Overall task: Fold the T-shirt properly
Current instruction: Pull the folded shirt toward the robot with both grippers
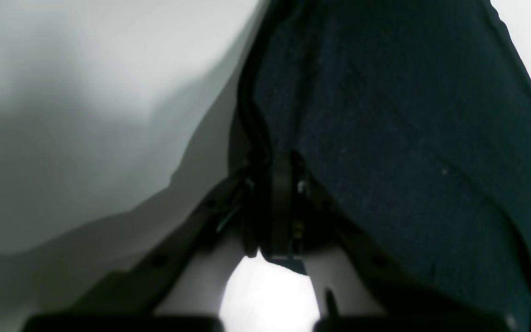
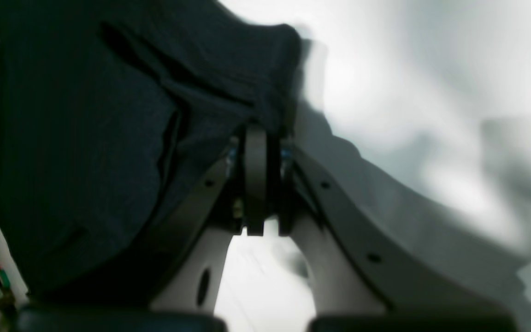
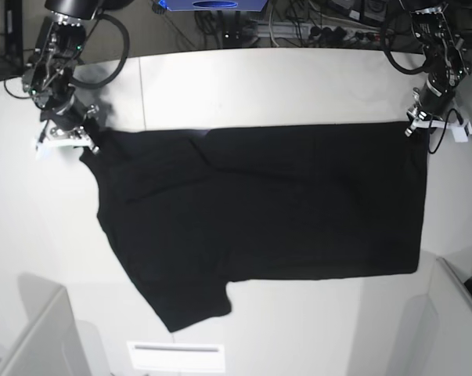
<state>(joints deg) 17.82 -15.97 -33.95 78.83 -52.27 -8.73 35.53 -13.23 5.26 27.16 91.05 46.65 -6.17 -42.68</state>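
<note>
Both claws point(image 1: 277, 203) point(image 2: 256, 180) pinched on black T-shirt point(image 3: 259, 211) corners, white table point(image 3: 298, 86), cable clutter point(image 3: 314, 27) behind

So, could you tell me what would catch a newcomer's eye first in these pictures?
The big black T-shirt spread across the middle of the white table, one sleeve pointing toward the near edge. Next, the two arms at its far corners: the right gripper and the left gripper, each shut on a corner of the cloth.
</note>
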